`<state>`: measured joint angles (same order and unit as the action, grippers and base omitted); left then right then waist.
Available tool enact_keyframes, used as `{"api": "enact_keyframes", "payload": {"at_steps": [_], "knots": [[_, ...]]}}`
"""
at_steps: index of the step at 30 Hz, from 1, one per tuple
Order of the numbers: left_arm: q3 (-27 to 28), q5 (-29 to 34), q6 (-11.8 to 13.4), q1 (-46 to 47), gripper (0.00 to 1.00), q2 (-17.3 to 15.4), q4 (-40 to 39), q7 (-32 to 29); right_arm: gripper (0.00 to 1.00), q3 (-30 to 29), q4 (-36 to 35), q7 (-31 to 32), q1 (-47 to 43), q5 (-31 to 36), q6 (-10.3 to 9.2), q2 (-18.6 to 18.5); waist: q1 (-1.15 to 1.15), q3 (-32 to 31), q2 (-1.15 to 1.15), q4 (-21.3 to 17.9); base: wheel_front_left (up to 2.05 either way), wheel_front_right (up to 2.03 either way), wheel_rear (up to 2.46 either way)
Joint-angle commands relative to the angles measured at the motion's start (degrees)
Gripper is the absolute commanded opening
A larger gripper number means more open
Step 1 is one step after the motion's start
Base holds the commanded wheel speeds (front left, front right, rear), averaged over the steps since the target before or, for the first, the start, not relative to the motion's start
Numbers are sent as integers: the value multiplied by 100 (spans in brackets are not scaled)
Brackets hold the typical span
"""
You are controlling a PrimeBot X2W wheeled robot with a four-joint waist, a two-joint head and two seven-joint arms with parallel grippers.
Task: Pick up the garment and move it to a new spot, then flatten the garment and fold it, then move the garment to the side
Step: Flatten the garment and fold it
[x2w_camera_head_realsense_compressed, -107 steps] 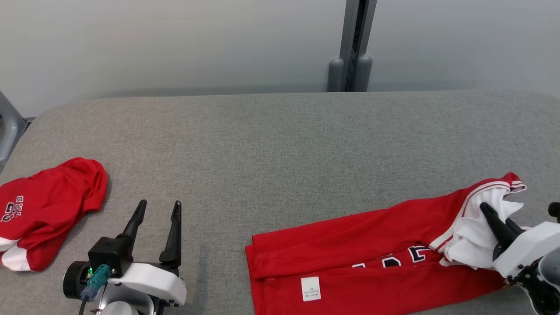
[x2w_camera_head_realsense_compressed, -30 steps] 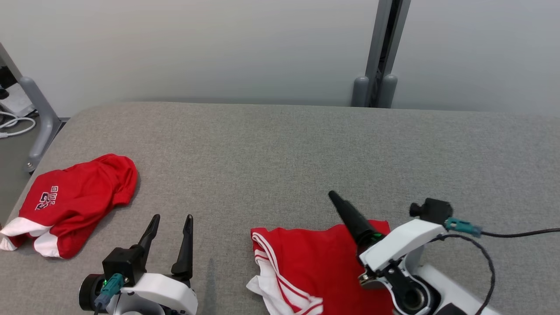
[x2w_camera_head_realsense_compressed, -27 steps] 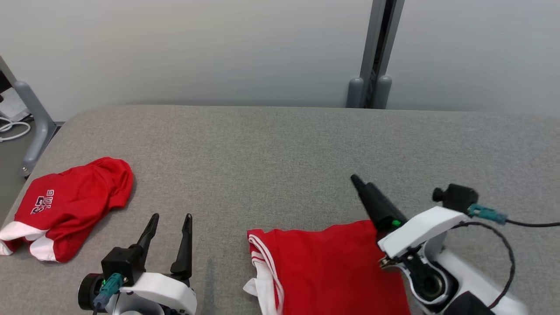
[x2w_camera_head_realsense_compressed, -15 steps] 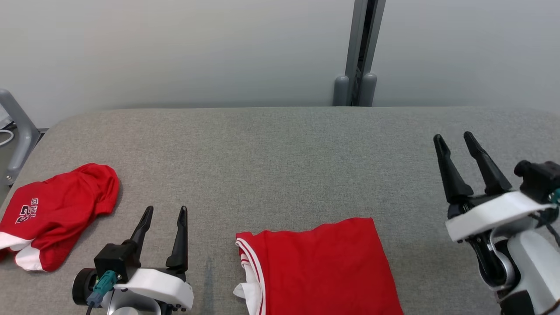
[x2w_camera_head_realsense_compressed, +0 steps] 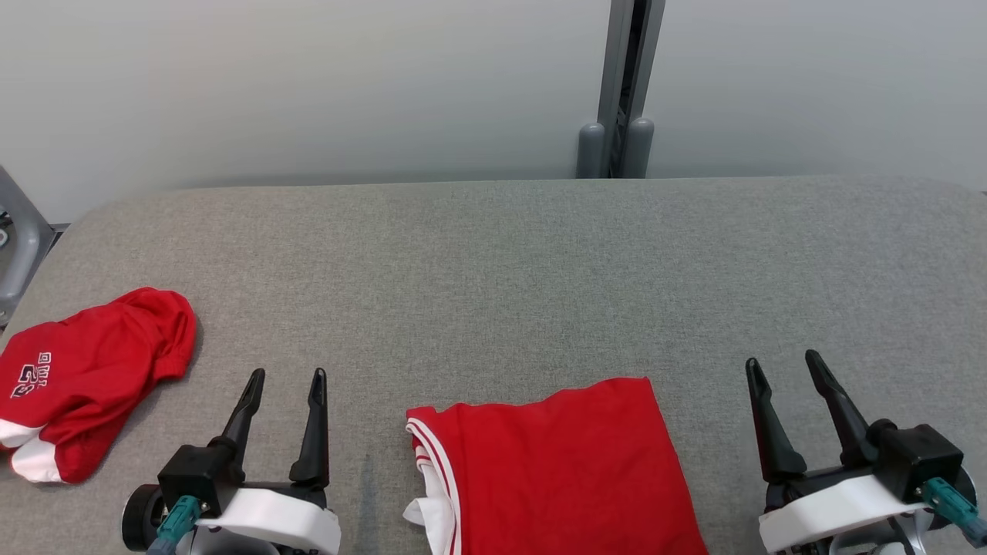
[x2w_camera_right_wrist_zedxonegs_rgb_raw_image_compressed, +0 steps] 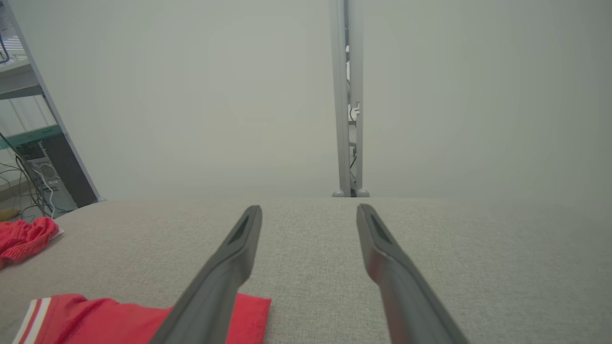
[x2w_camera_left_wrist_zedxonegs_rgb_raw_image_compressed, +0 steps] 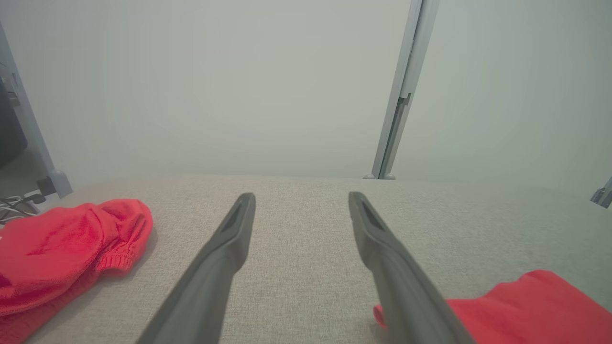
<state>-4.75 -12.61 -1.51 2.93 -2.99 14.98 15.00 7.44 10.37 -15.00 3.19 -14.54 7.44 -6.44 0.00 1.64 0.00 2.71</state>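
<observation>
Right now we hold both arms raised above the near edge of the wide grey fabric-covered table [x2w_camera_head_realsense_compressed: 493,262]. Our left gripper [x2w_camera_head_realsense_compressed: 287,374] sits at the lower left of the head view. Its two long dark fingers are spread apart and hold nothing, with the tips pointing toward the far side. Our right gripper [x2w_camera_head_realsense_compressed: 782,359] sits at the lower right, fingers likewise spread and empty.

Between the two, touching neither, lies the folded red jersey garment with white striped trim [x2w_camera_head_realsense_compressed: 555,470]. It is a flat, roughly square packet at the near edge of the table. Its striped edge and a bit of white lining are turned toward our left gripper, and its lower part is cut off by the bottom of the head view.

Well off to our left, near the table's left edge, a crumpled red garment with white cuffs and printed lettering [x2w_camera_head_realsense_compressed: 85,370] lies in a heap. Behind the table rises a pale grey wall [x2w_camera_head_realsense_compressed: 308,77] with an upright grey metal post [x2w_camera_head_realsense_compressed: 617,77] against it.
</observation>
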Motion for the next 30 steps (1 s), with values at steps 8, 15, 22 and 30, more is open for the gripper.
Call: {"api": "enact_keyframes", "payload": {"at_steps": [8, 15, 22, 30], "knots": [[3, 17, 122, -151, 100, -1, -375, 22, 100, 17, 248, -27, -164, -33, 9, 68, 0, 63, 0, -2, 0, 0, 0], [-114, -56, 186, -212, 100, -2, -415, 22, 100, 0, 299, -27, -171, -41, 9, 98, 0, 97, 0, 29, 0, 0, 0], [-201, -49, 166, -205, 100, -1, -300, 22, 100, 36, 364, -27, -152, -13, 9, 92, 0, 106, 0, 76, 0, 0, 0], [-244, -60, 208, -181, 100, 0, -327, 23, 100, -59, 156, -27, -80, 138, 9, 112, 0, 131, 0, 110, 0, 0, 0]]}}
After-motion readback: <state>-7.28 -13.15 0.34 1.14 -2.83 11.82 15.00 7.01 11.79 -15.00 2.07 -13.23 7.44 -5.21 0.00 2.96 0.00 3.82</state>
